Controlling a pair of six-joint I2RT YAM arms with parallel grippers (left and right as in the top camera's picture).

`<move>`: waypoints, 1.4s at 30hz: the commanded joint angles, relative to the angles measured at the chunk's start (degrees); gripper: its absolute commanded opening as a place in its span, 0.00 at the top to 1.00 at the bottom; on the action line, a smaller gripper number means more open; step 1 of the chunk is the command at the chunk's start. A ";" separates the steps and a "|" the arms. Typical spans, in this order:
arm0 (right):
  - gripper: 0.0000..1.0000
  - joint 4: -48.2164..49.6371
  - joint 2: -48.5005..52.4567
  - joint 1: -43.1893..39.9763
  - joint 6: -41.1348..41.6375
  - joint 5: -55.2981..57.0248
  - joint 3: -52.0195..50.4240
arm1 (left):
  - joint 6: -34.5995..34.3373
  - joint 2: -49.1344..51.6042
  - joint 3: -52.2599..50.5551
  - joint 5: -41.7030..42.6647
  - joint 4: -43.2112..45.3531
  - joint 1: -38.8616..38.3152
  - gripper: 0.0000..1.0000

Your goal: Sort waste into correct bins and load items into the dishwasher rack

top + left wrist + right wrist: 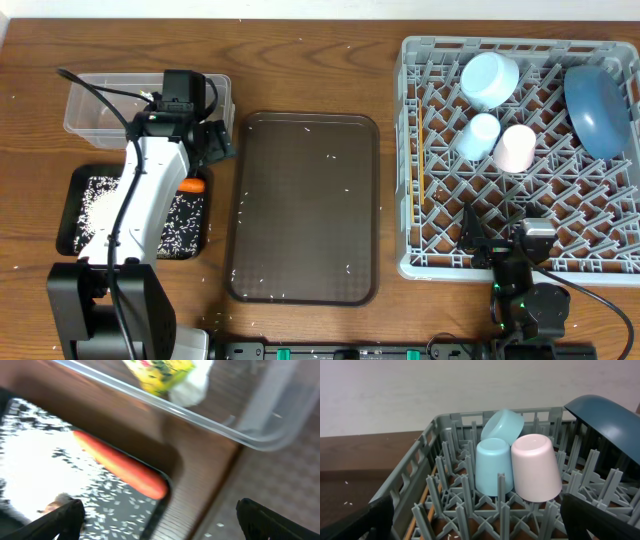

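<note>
The grey dishwasher rack point(412, 150) holds the large blue bowl point(596, 108), small light-blue bowl point(490, 78), light-blue cup point(478, 136), pale pink cup point(516, 147) and chopsticks point(423, 150). The right wrist view shows the cups point(493, 465) point(535, 466) upside down and a chopstick point(420, 505). The orange carrot point(120, 464) lies at the black tray's point(66, 215) edge beside white rice point(100, 205). The clear tub point(85, 95) holds a yellow wrapper point(157, 372) and white tissue point(192, 385). My left gripper point(215, 140) point(160, 515) is open and empty above the tray corner. My right gripper point(505, 240) point(480, 515) is open at the rack's front edge.
A large dark brown serving tray point(305, 205) with scattered rice grains lies between the bins and the rack. Stray grains dot the wooden table point(320, 60). A black rail point(340, 350) runs along the front edge.
</note>
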 commanded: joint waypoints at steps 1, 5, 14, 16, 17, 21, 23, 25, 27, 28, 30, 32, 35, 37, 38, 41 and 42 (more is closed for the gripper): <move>0.01 -0.24 -0.39 -0.90 -0.74 -0.02 -0.09 | 0.13 -1.20 0.04 -5.33 -0.02 0.48 0.02; 0.01 -0.24 -0.39 -0.90 -0.74 -0.02 -0.11 | 0.13 -3.54 0.04 -5.31 -0.04 0.15 0.02; 0.01 -0.24 -0.39 -0.90 -0.74 -0.02 -0.11 | 0.13 -17.86 0.02 -5.38 -0.22 0.15 0.02; 0.01 -0.24 -0.39 -0.90 -0.74 -0.02 -0.09 | 0.13 -21.94 0.02 -5.38 -2.05 0.15 0.02; 0.01 -0.24 -0.39 -0.90 -0.74 -0.02 -0.09 | 0.11 -24.92 -0.39 -5.33 -2.62 0.15 0.02; 0.01 -0.24 -0.39 -0.90 -0.74 -0.02 -0.11 | 0.11 -34.21 -5.86 -4.35 1.22 0.15 0.02; 0.01 -0.24 -0.39 -0.90 -0.74 -0.02 -0.11 | 0.11 -39.60 -11.52 -4.02 7.39 0.17 0.02; 0.01 -0.24 -0.39 -0.90 -0.74 -0.02 -0.09 | 0.17 -44.94 -18.36 -3.26 15.63 0.24 0.02; 0.01 -0.24 -0.39 -0.90 -0.74 -0.02 -0.09 | 0.94 -50.18 -25.81 -1.25 24.28 0.66 0.02; 0.01 -0.24 -0.39 -0.90 -0.74 -0.02 -0.09 | 1.77 -52.52 -29.29 0.13 28.33 0.92 0.02; 0.01 -0.24 -0.39 -0.90 -0.74 -0.02 -0.09 | 3.45 -57.27 -36.68 3.32 36.48 1.70 0.02; 0.01 -0.24 -0.39 -0.90 -0.74 -0.02 -0.09 | 4.24 -61.40 -43.54 5.60 43.85 2.43 0.02; 0.01 -0.24 -0.39 -0.90 -0.74 -0.02 -0.11 | 4.24 -66.88 -52.43 6.12 52.33 2.62 0.02; 0.01 -0.24 -0.39 -0.90 -0.74 -0.02 -0.09 | 4.22 -70.47 -57.27 6.19 55.56 2.62 0.02; 0.01 -0.24 -0.39 -0.90 -0.74 -0.02 -0.09 | 4.22 -72.19 -59.14 6.19 56.26 2.62 0.02; 0.01 -0.24 -0.39 -0.90 -0.74 -0.02 -0.09 | 4.22 -77.44 -63.93 6.14 57.07 2.64 0.02; 0.01 -0.24 -0.39 -0.90 -0.74 -0.02 -0.09 | 4.22 -79.21 -65.26 6.12 57.09 2.64 0.02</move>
